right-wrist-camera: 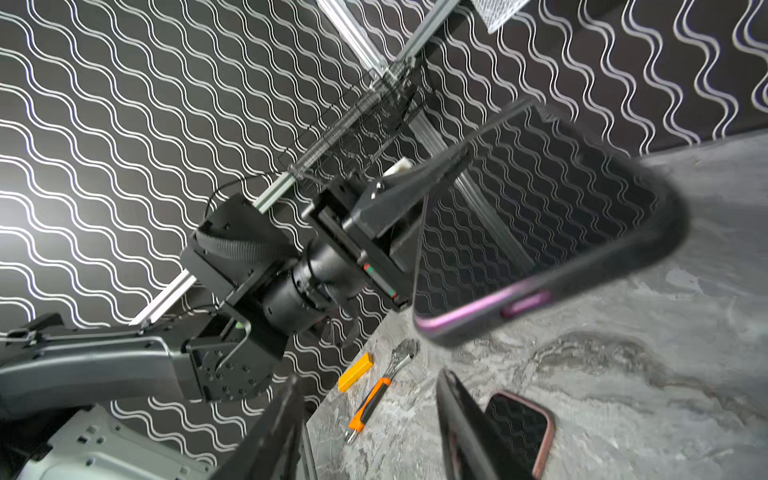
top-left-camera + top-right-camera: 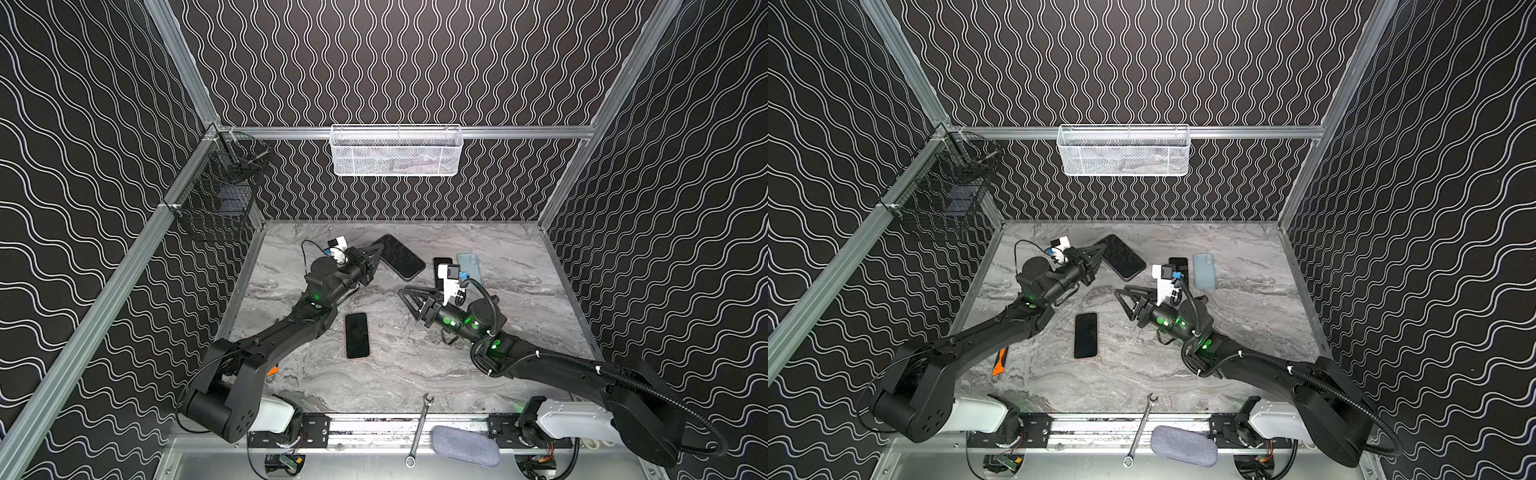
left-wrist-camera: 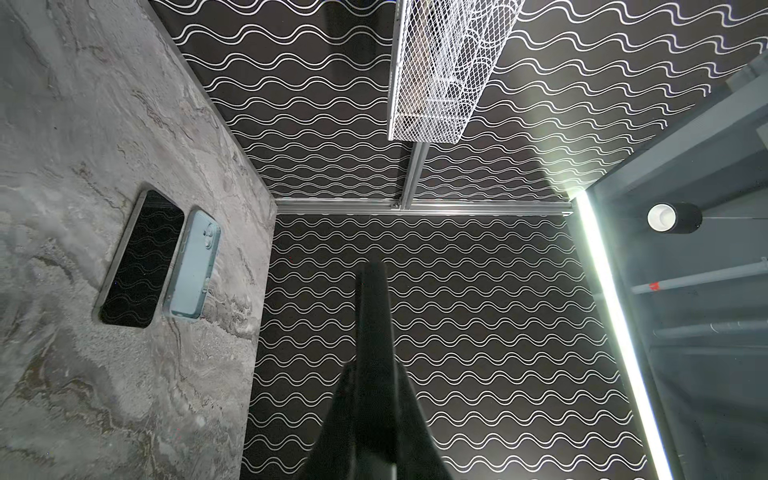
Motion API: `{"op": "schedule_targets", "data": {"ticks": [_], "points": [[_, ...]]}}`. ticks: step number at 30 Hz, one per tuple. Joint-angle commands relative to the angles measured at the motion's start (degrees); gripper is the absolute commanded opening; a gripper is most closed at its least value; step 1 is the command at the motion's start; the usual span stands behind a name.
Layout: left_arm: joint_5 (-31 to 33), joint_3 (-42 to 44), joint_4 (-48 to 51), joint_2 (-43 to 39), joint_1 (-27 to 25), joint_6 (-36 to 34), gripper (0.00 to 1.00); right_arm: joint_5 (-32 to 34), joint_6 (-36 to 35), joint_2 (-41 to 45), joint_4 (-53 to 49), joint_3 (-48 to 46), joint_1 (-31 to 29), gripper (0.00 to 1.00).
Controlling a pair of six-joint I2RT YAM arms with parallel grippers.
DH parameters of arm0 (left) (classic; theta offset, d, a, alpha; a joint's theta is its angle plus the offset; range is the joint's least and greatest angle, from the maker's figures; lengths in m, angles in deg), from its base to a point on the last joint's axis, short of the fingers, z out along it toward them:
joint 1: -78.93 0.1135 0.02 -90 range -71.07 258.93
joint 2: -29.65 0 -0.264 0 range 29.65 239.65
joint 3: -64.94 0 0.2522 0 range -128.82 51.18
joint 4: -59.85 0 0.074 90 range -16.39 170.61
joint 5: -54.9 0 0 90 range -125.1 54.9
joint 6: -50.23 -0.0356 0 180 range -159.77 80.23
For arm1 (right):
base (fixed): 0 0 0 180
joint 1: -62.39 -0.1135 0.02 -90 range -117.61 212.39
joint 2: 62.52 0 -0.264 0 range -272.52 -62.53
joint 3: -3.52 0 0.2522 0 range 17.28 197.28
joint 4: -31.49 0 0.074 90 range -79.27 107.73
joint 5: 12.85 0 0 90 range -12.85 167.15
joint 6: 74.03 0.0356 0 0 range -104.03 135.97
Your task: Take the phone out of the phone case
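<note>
The phone (image 2: 402,257) (image 2: 1123,257) sits in its dark phone case (image 1: 648,249), with a purple edge showing along one side. It hangs tilted above the back of the marble table. My left gripper (image 2: 380,247) (image 2: 1102,247) (image 3: 374,274) is shut on the case's edge, and the right wrist view shows its fingers (image 1: 449,164) pinching that rim. My right gripper (image 2: 405,296) (image 2: 1121,295) (image 1: 368,386) is open a little in front of the phone, apart from it, with nothing between its fingers.
A bare black phone (image 2: 357,336) (image 1: 519,428) lies mid-table. Another black phone (image 3: 143,257) and a light-blue case (image 3: 193,264) lie at the back right. An orange-handled wrench (image 1: 370,403) and a yellow block (image 1: 355,372) lie near the left arm. A spanner (image 2: 419,428) and a grey pouch (image 2: 463,444) are in front.
</note>
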State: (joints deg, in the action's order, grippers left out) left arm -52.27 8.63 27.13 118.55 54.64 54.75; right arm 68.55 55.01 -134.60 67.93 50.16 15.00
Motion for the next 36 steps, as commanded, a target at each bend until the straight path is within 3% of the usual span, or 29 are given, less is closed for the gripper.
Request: {"op": "schedule_targets", "data": {"ticks": [1,10,25,36], "points": [[-0.91,-0.39,-3.66,-0.55,0.26,0.38,0.0,-2.71,2.1,-1.4,1.84,1.25,0.93,0.47],[-1.62,0.45,-3.71,-1.97,0.71,0.83,0.0,-5.57,5.14,-4.72,5.24,2.37,2.48,0.35],[-1.55,1.72,-3.71,-3.56,0.67,0.75,0.0,-6.16,5.19,-4.22,5.19,2.11,2.81,0.32],[-1.99,1.33,-3.62,-4.0,0.51,1.24,0.0,-5.55,6.25,-4.39,6.67,0.69,3.27,0.21]]}}
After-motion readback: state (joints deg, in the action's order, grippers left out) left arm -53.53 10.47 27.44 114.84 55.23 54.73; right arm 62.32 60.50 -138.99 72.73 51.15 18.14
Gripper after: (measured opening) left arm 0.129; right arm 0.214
